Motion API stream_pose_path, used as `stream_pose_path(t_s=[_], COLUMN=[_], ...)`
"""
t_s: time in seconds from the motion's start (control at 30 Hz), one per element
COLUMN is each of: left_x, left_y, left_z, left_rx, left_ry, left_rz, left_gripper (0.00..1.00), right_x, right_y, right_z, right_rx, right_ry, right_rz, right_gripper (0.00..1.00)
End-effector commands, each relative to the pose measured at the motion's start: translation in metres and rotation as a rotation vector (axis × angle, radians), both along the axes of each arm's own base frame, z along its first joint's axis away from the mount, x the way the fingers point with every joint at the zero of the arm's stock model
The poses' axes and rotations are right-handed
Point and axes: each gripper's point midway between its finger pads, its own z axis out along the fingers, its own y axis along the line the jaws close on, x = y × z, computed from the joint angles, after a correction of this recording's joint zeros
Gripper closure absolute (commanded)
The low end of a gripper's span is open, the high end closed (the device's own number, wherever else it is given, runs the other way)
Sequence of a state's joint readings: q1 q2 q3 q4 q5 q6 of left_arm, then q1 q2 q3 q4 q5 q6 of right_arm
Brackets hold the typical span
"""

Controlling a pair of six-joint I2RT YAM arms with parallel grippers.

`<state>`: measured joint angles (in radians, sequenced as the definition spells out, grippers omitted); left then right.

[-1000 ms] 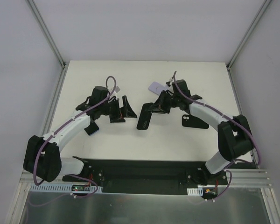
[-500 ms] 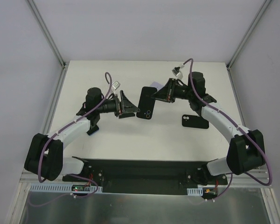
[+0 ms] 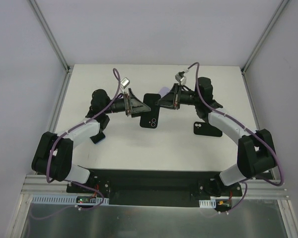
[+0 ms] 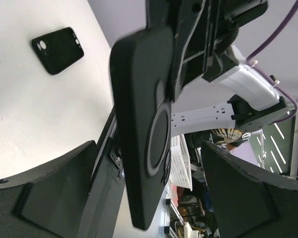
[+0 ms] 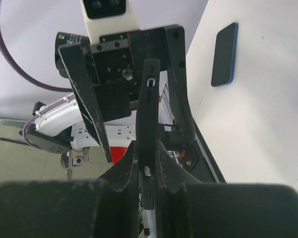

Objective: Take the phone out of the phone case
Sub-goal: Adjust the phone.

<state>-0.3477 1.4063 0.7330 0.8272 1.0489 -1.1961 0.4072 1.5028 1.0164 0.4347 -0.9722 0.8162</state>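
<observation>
A black phone case (image 3: 150,115) hangs upright above the table's middle, its camera holes at the bottom. My right gripper (image 3: 162,101) is shut on its right edge. In the right wrist view the case (image 5: 150,106) stands edge-on, pinched in that gripper (image 5: 150,148). The phone is hidden inside the case. My left gripper (image 3: 139,105) faces it from the left, open. In the left wrist view the case's back (image 4: 141,124) sits between the wide-apart fingers (image 4: 49,198) of the left gripper (image 4: 149,148), with a gap on both sides.
A second black case (image 3: 207,128) lies flat on the table at the right, also seen as the black case (image 4: 57,49) in the left wrist view. A dark blue phone-like slab (image 3: 97,138) lies at the left under the left arm. A lavender object (image 3: 163,91) lies behind the grippers.
The right arm has lifted the case higher and turned it. The left gripper has swung in so its fingers straddle the case, and they have narrowed slightly.
</observation>
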Motion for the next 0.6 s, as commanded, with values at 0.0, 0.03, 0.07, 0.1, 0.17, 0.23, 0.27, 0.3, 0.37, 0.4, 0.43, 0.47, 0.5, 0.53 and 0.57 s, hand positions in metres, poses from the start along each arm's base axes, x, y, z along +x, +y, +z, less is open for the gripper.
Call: stream_pose_path(t_s=[0.0,0.03,0.07,0.1,0.17,0.23,0.27,0.3,0.37,0.4,0.43,0.47,0.5,0.53,0.57], left_x=[0.0,0.001,0.002,0.003,0.004,0.005,0.005,0.005,0.006,0.007,0.007,0.008,0.009,0.01,0.012], left_y=[-0.005,-0.005,-0.006,-0.006,-0.006,-0.006,-0.007,-0.007,-0.006,-0.006,-0.006,-0.007,-0.007,-0.006,-0.006], left_z=[0.046,0.05,0.051,0.053,0.055,0.055,0.057,0.057,0.057,0.055,0.056,0.056,0.054,0.053,0.052], left_rx=[-0.094,-0.101,-0.104,-0.107,-0.115,-0.122,-0.126,-0.127,-0.127,-0.125,-0.124,-0.123,-0.118,-0.113,-0.105], left_ry=[-0.145,-0.147,-0.15,-0.154,-0.153,-0.14,-0.141,-0.14,-0.137,-0.13,-0.125,-0.119,-0.109,-0.099,-0.084], left_rz=[-0.045,-0.044,-0.043,-0.042,-0.039,-0.038,-0.035,-0.034,-0.03,-0.028,-0.028,-0.025,-0.021,-0.016,0.0], left_gripper=[0.19,0.21,0.22,0.28,0.34,0.5,0.57,0.63,0.83,0.91,1.0,1.0,1.0,1.0,1.0], right_x=[-0.013,-0.015,-0.015,-0.017,-0.018,-0.018,-0.018,-0.018,-0.018,-0.018,-0.018,-0.018,-0.016,-0.014,-0.018], right_y=[0.009,0.01,0.011,0.012,0.012,0.013,0.013,0.013,0.014,0.015,0.015,0.015,0.015,0.013,0.008], right_z=[0.036,0.034,0.033,0.031,0.028,0.025,0.024,0.023,0.021,0.02,0.018,0.014,0.008,0.002,-0.008], right_rx=[0.083,0.081,0.081,0.078,0.076,0.072,0.071,0.069,0.066,0.061,0.055,0.036,0.008,-0.027,-0.111], right_ry=[-0.11,-0.105,-0.101,-0.098,-0.093,-0.085,-0.08,-0.08,-0.076,-0.077,-0.078,-0.047,-0.078,-0.074,-0.009], right_rz=[0.099,0.108,0.112,0.118,0.126,0.129,0.13,0.131,0.135,0.139,0.138,0.137,0.129,0.116,0.106], right_gripper=[0.98,0.99,0.98,0.99,0.99,0.98,0.99,0.99,0.99,0.99,0.99,0.99,0.99,0.9,0.79])
